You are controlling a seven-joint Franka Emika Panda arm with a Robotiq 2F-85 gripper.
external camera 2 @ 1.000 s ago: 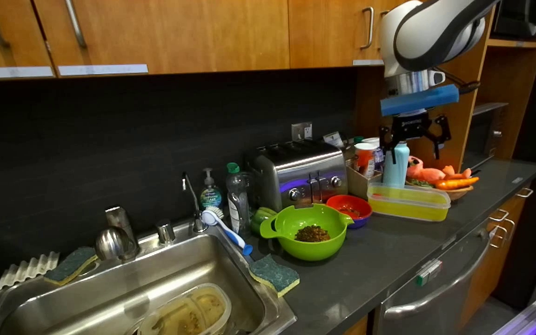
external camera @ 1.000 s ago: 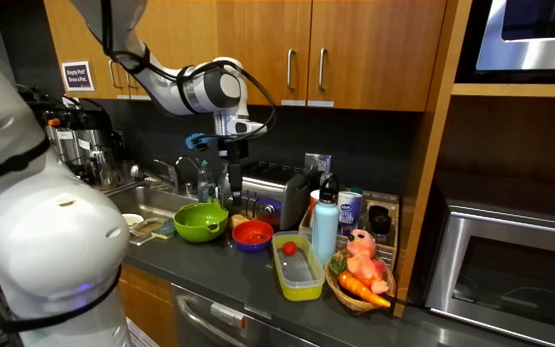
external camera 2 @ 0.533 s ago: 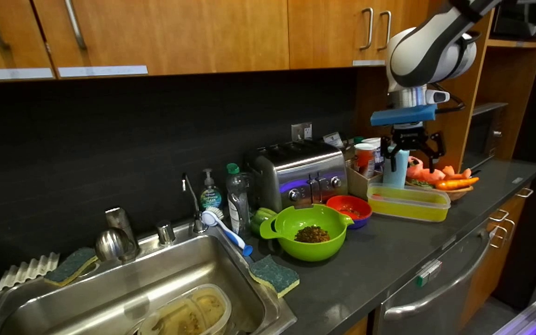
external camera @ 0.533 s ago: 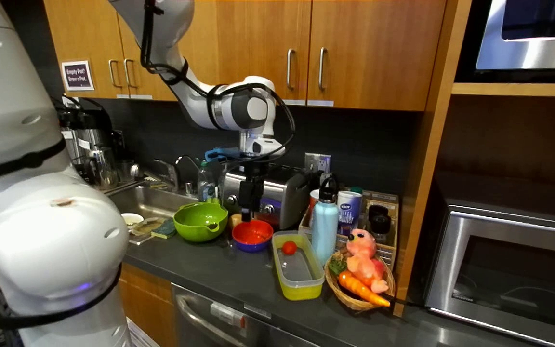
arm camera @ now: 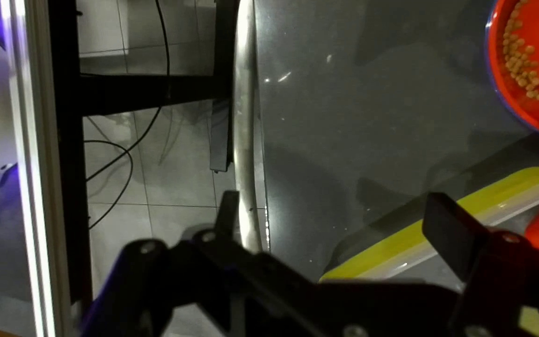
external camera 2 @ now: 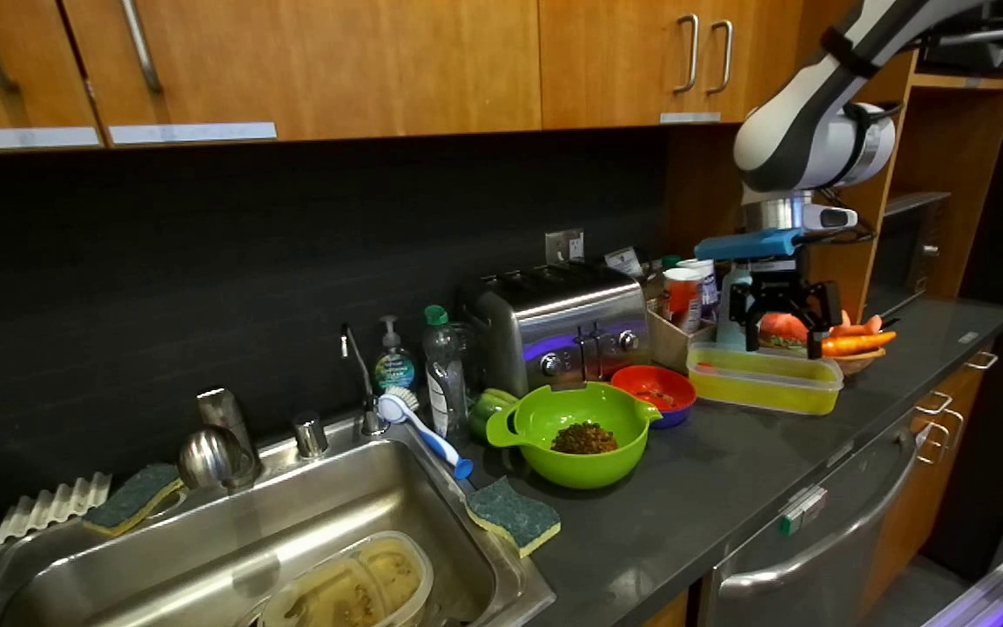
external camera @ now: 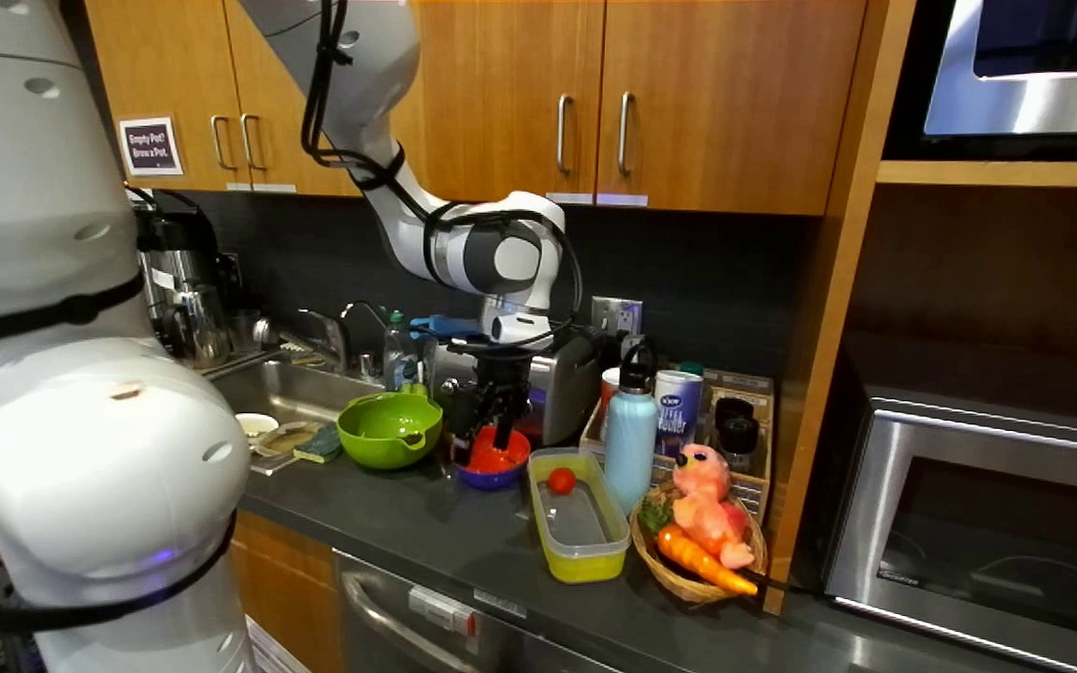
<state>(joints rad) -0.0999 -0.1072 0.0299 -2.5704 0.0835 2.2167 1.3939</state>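
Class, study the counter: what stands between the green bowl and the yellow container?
A red bowl, with blue showing beneath it, stands between the green bowl and the yellow container; this shows in both exterior views.

There's the yellow container (external camera: 587, 568), upright on the table (external camera: 431, 523), round red object (external camera: 562, 481) inside, towards eleven o'clock in an exterior view!

Same counter (external camera: 464, 528) in both exterior views; closer wrist view steeply downward.
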